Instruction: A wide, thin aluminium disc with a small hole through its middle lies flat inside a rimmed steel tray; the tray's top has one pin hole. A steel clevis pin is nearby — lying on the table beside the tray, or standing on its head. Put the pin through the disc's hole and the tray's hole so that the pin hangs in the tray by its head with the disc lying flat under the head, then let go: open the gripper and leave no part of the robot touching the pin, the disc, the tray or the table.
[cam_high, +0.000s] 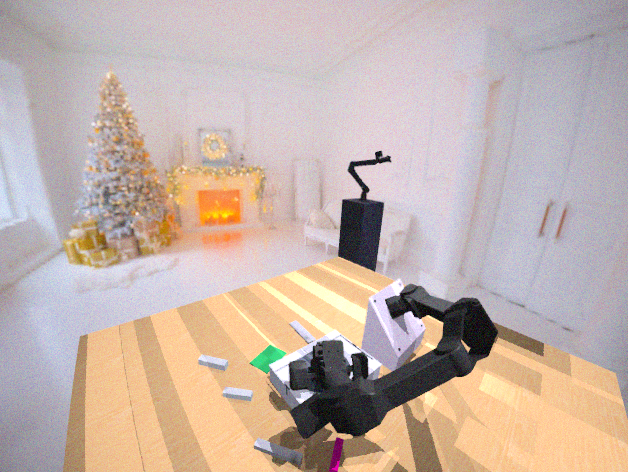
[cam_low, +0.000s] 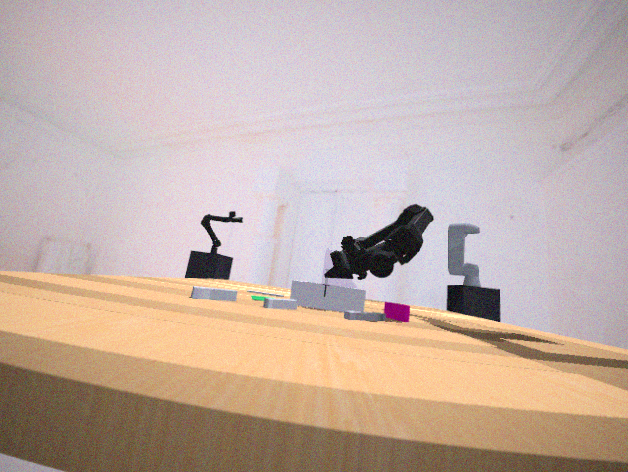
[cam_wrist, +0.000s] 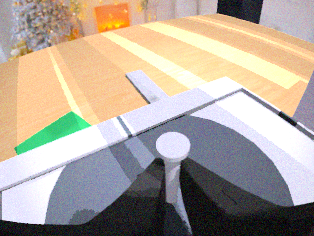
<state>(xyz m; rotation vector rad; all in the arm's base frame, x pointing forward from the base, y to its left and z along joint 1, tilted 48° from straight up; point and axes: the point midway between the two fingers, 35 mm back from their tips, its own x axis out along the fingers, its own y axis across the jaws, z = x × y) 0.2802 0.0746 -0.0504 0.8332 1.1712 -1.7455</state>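
The steel clevis pin is between the fingertips in the wrist view, head up, shank running down between them. My gripper is shut on the pin, over the tray. The grey disc lies flat inside the tray, wide and dark, under the fingers. The rimmed tray stands on the table below the gripper. The pin's lower end, the disc's hole and the tray's hole are hidden behind the fingers; I cannot tell whether the tip is in the holes.
A white slanted block stands right behind the tray. A green patch lies beside the tray. Several grey bars, one at the left, lie around the tray. A magenta block is near the front.
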